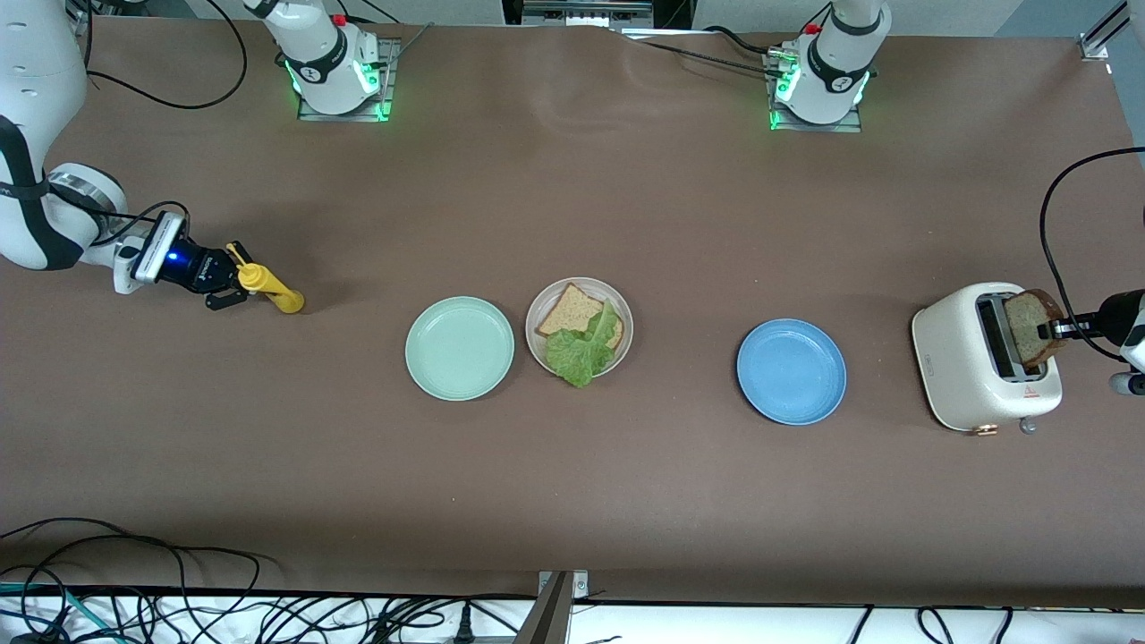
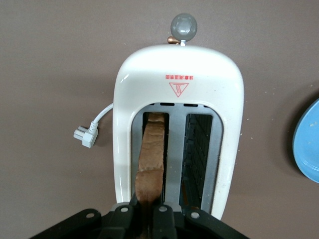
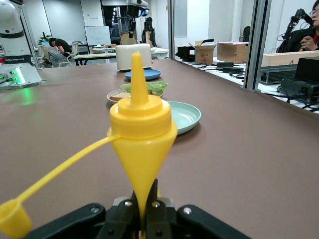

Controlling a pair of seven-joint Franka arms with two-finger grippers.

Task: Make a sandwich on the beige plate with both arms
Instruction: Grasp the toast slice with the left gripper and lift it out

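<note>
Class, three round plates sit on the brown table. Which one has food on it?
The round pale beige plate, the middle one, carries a brown bread slice and a ruffled green lettuce leaf. The mint green plate and the blue plate are bare.

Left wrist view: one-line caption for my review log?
Left gripper shut on a bread slice standing in one slot of the white toaster; the other slot is empty.

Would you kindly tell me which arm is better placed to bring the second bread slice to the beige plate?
The left. Its end effector is shut on the bread slice in the toaster. The right end effector is shut on a yellow bottle at its own end of the table.
</note>
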